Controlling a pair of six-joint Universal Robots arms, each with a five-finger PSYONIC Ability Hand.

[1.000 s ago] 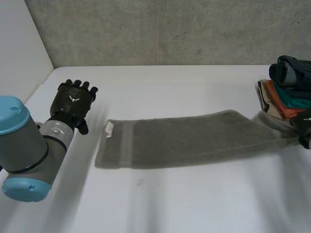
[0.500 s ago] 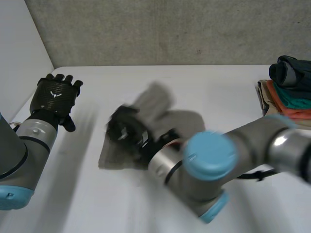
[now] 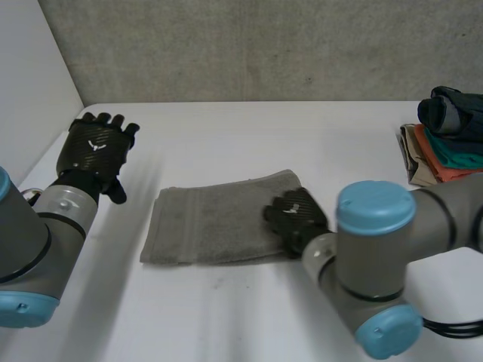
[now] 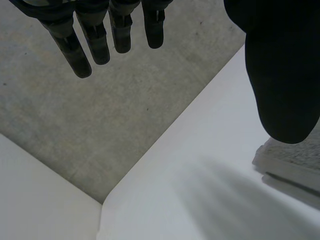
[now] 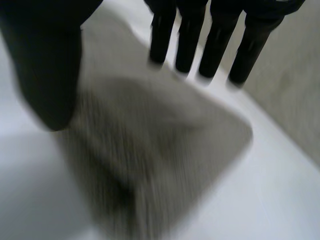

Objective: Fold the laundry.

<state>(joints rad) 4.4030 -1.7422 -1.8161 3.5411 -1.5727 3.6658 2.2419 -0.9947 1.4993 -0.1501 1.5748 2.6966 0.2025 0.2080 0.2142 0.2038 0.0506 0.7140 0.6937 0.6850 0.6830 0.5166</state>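
Backdrop: grey concrete wall (image 3: 249,45) behind a white tabletop (image 3: 249,317)
Towel, a second before: the grey towel (image 3: 211,226) had lain stretched long across the tabletop, its right end reaching the pile of folded clothes (image 3: 445,143)
Towel, now: it lay at about half that length, doubled over on itself, left of the tabletop's middle and well apart from the pile
Right hand: the right hand (image 3: 296,215) had swept the free end across toward the left; it now sat at the towel's right end, where the crease was. Its fingers were straight and set apart from the thumb, pinching nothing. Its own wrist view was smeared, so contact with the cloth could not be told
Left hand: the left hand (image 3: 96,147) hovered beside the towel's left end, clear of the cloth, with fingers straight and loose, holding nothing; it had moved little
Edges: the two layers looked roughly matched at the left end
Reading: the first lengthwise fold was judged done. The towel still looked broad, so a second fold likely remained before it could join the pile
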